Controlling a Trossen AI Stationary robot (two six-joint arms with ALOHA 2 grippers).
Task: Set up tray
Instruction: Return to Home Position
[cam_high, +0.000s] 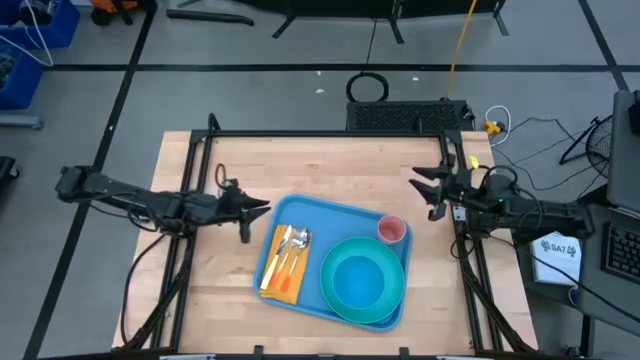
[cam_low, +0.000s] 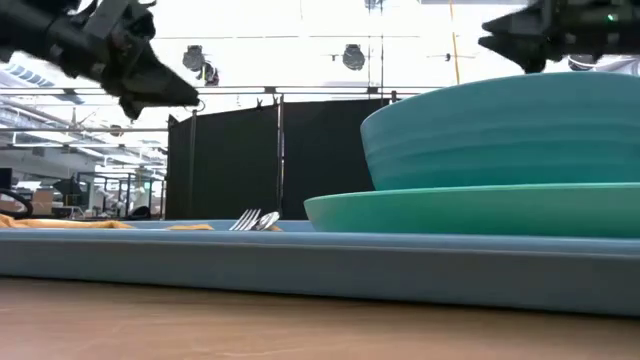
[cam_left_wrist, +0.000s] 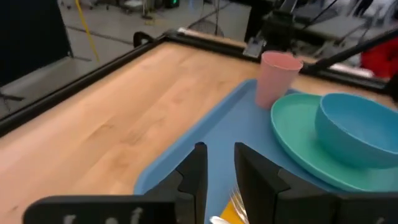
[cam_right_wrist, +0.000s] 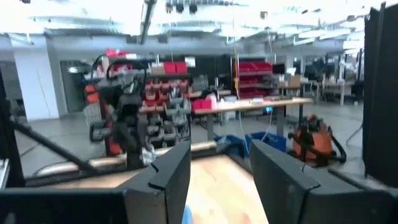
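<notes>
So the large flat blue plastic tray (cam_high: 335, 218) with the raised rim sits on the light wooden table (cam_high: 215, 175), a bit skewed. It's in the middle-to-right part of the table and closer to the edge at the bottom of the high view than to the opposite one. At the tray's left end there's a folded yellow-orange napkin (cam_high: 282, 278) with a few pieces of cutlery (cam_high: 291, 250) with orange and yellow handles lying on top, heads pointing to the far rim. The right end is mostly taken up by a round turquoise plate (cam_high: 345, 305) with a lighter blue bowl (cam_high: 362, 280) sitting in it. A small pink plastic cup (cam_high: 392, 230) stands upright in the tray's far right corner, just beside the plate. The left gripper (cam_left_wrist: 219, 149) hangs in the air over bare table just off the tray's far left corner, clear of everything. Its fingers have only a narrow gap between them and nothing in it. The right gripper (cam_right_wrist: 219, 158) is up over the table's right edge, a little beyond the tray's far right corner and apart from the cup. Its fingers are spread noticeably wider and are also empty. From the low view both grippers are well above the tray, and neither touches anything.
</notes>
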